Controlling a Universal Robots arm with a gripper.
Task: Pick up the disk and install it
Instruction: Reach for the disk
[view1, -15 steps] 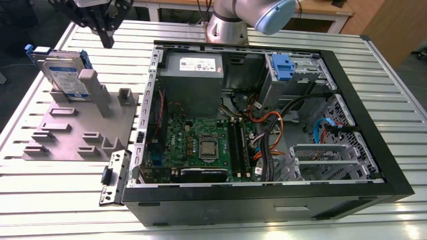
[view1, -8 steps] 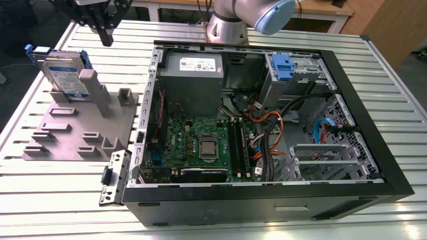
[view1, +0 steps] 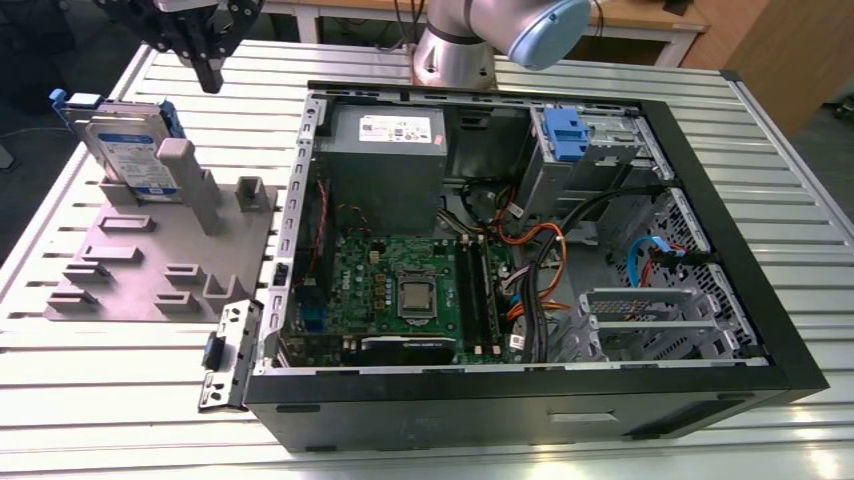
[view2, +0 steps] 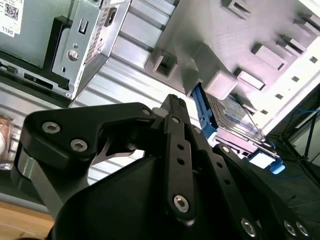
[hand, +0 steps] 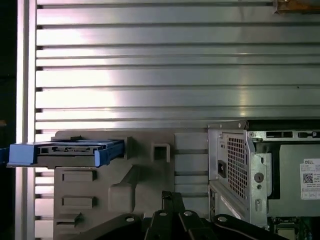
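Note:
The disk (view1: 127, 150) stands on edge in a slot of the grey holder plate (view1: 147, 265) at the exterior view's left, its blue bracket framing a silver drive with a white-and-blue label. In both wrist views it shows too: the disk (view2: 235, 116) beside a grey post, and the disk (hand: 65, 150) seen along its blue upper edge. My gripper (view1: 210, 75) hangs above the holder, a little to the exterior view's right of the disk and apart from it. Its black fingers (view2: 172, 107) are shut together with nothing between them.
An open black computer case (view1: 747, 300) lies to the exterior view's right of the holder, with a grey power supply box (view1: 387, 150), a motherboard (view1: 400, 290), cables and a blue latch (view1: 567, 135) on a drive cage. A loose metal bracket (view1: 227, 355) lies by the case's near corner.

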